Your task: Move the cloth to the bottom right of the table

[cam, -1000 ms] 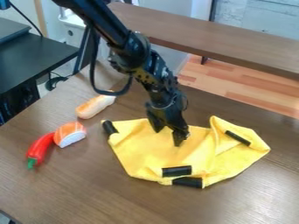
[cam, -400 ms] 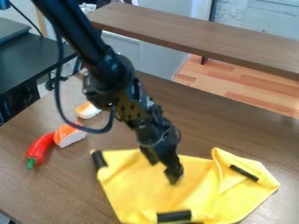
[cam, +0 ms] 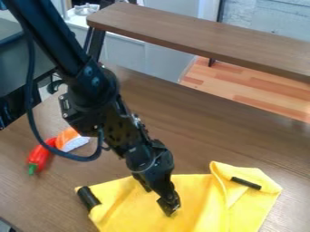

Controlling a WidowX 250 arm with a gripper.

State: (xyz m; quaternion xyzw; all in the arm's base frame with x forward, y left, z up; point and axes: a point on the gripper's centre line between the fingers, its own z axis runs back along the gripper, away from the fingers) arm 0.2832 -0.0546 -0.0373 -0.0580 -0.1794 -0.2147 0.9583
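Note:
The gripper [cam: 156,200] points down onto the yellow cloth [cam: 194,195] at the lower middle of the table. Its fingers stand apart, and the lower fingertip meets the cloth left of its centre. The cloth lies spread and creased, with its right part folded over and its lower part cut off by the view's bottom edge. Black strips mark its left corner and its right fold.
A red pepper [cam: 40,157] and an orange-and-white sushi toy [cam: 70,139] lie on the table at the left, partly behind the arm's cable. A wooden bench [cam: 200,38] stands behind the table [cam: 242,136].
The gripper has moved down and slightly left in the view. The cloth has slid toward the bottom edge along with it. The arm now hides the bread-like toy.

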